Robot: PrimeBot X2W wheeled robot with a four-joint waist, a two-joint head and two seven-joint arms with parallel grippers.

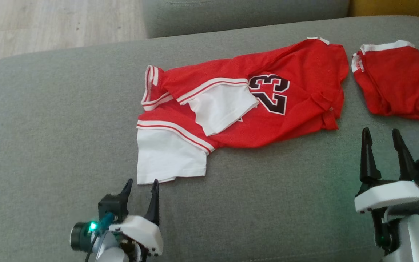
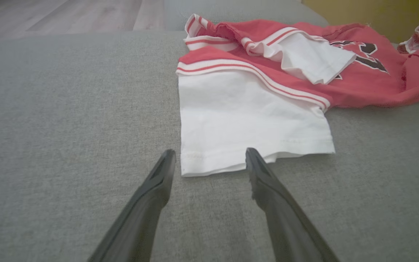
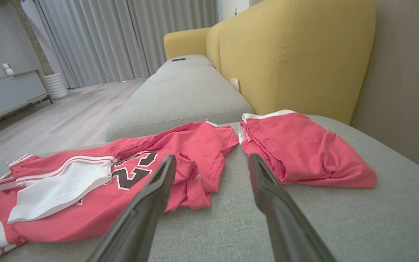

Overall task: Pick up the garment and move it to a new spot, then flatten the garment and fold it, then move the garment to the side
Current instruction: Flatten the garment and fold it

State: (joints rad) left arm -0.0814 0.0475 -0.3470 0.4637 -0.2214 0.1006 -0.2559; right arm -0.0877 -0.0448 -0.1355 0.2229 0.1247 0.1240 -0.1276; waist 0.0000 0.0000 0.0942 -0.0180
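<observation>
A broad grey woven-fabric sofa seat (image 1: 49, 127) carries everything. Past its far edge lie a pale wooden plank floor (image 1: 49, 25) and a second grey seat cushion (image 3: 180, 94). A mustard-yellow upholstered backrest (image 3: 289, 54) runs along the seat's right side. In the right wrist view, long grey curtains (image 3: 122, 36) hang at the back of the room, and a low pale cabinet (image 3: 9, 91) stands to their left.

The red jersey with white sleeves and a black "23" (image 1: 286, 116) lies spread but rumpled across the middle of the seat. In the head view its long axis runs side to side and climbs a little toward the right. Its sleeve and striped-trim end points to the robot's left, and one white sleeve (image 2: 246, 120) lies flat toward the robot. The other sleeve is folded over the chest beside the number. The jersey's right end is bunched, and just beyond it a folded red garment with white trim (image 1: 398, 87) rests near but apart.

The left gripper (image 1: 142, 181) has its two dark fingers spread wide and holds nothing. Its tips are at the hem of the flat white sleeve, though contact cannot be judged. The right gripper (image 1: 380, 130) also stands wide apart and empty, over bare cushion by the jersey's bunched corner. It points at the gap between the two garments.
</observation>
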